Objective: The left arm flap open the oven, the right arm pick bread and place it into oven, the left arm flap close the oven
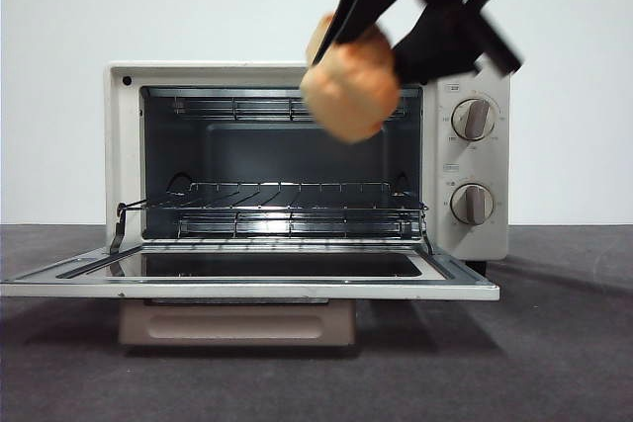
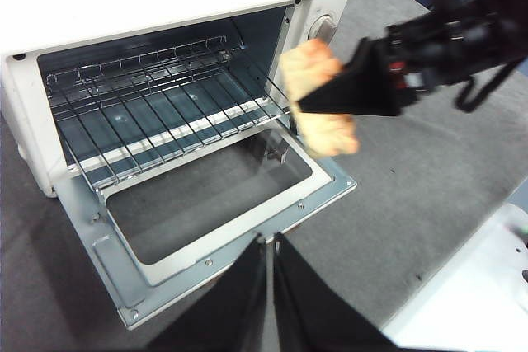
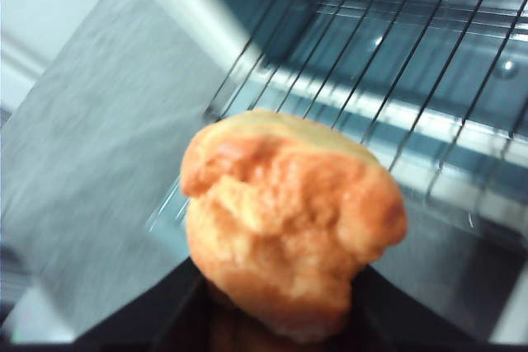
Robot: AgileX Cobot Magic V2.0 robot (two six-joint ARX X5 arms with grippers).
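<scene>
- The oven (image 1: 307, 160) stands with its door (image 1: 247, 279) dropped flat, leaving the mouth unblocked.
- Inside, the wire rack (image 1: 287, 207) lies bare, with open space above it.
- The right gripper (image 1: 346, 42), clamped on the bread (image 1: 351, 86), hangs before the upper right of the opening.

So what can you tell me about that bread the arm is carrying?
The bread is a small, lumpy, golden-orange bun with a paler top. The right gripper is shut on it, holding it in the air before the upper right of the oven opening, above the lowered door. It touches nothing but the black jaws. It looks slightly blurred.
</scene>
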